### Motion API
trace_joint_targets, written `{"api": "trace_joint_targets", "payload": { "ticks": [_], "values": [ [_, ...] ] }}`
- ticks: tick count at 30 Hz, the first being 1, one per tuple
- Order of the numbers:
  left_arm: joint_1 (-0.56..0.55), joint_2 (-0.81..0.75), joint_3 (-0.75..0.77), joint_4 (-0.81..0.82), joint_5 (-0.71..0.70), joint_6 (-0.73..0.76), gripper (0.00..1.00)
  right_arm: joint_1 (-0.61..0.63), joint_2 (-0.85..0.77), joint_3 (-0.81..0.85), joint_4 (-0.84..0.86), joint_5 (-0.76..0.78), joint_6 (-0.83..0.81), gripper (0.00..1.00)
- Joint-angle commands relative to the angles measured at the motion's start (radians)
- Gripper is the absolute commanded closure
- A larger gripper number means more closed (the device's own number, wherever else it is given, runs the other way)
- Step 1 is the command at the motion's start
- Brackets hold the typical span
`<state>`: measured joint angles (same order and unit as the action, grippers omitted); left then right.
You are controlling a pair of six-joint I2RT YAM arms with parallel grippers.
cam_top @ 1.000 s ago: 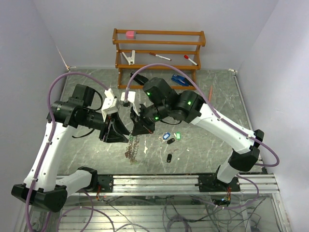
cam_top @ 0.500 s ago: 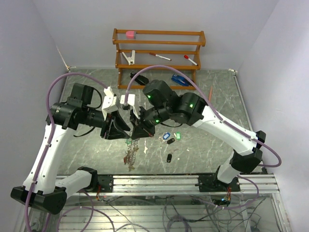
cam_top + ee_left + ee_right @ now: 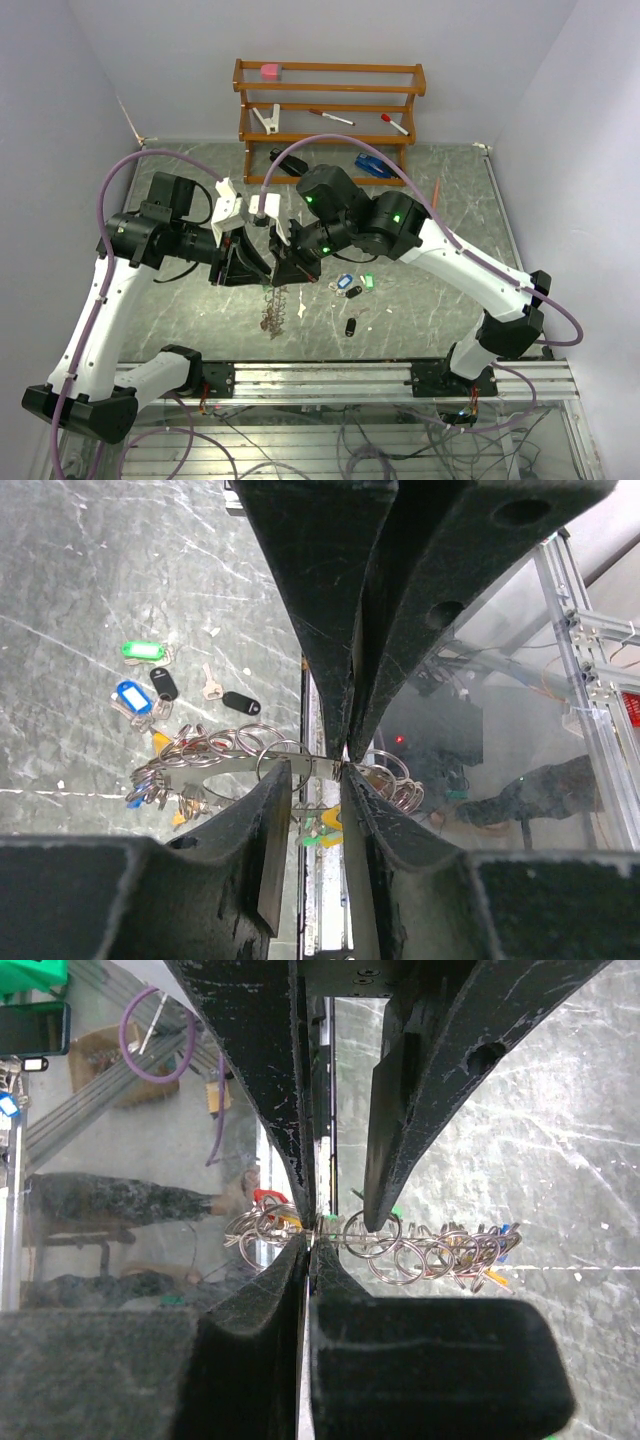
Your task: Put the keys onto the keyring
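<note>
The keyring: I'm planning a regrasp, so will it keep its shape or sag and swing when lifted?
Probably floppy: the keyring dangles as a loose, uneven cluster. Likely heavy for its size, given the many metal rings bunched together. It may pivot or slip, since closed fingertips pinch only thin metal.

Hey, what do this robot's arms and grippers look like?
The left arm and right arm have white links and black joint housings, each trailing a purple cable. Green lights dot the right one's joints. The left gripper and right gripper have scuffed, tapered black fingers.
</note>
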<state>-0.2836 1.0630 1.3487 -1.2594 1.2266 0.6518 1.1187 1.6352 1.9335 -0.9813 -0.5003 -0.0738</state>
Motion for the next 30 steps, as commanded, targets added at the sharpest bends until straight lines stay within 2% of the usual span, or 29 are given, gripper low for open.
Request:
{"api": "trace_joint_targets", "payload": {
  "ticks": [1,15,30],
  "values": [
    [-0.019,0.006,-0.016,0.023,0.007,0.012,0.64,0.024,-0.003,0.035,0.086,-0.038,-0.011,1.00],
    [-0.065,-0.002,-0.032,-0.047,-0.035,0.037,0.67,0.033,0.109,0.198,-0.086,-0.101,-0.087,1.00],
    [-0.069,-0.001,-0.021,0.010,-0.002,-0.027,0.67,0.048,0.115,0.172,-0.014,-0.056,-0.061,1.00]
  ]
}}
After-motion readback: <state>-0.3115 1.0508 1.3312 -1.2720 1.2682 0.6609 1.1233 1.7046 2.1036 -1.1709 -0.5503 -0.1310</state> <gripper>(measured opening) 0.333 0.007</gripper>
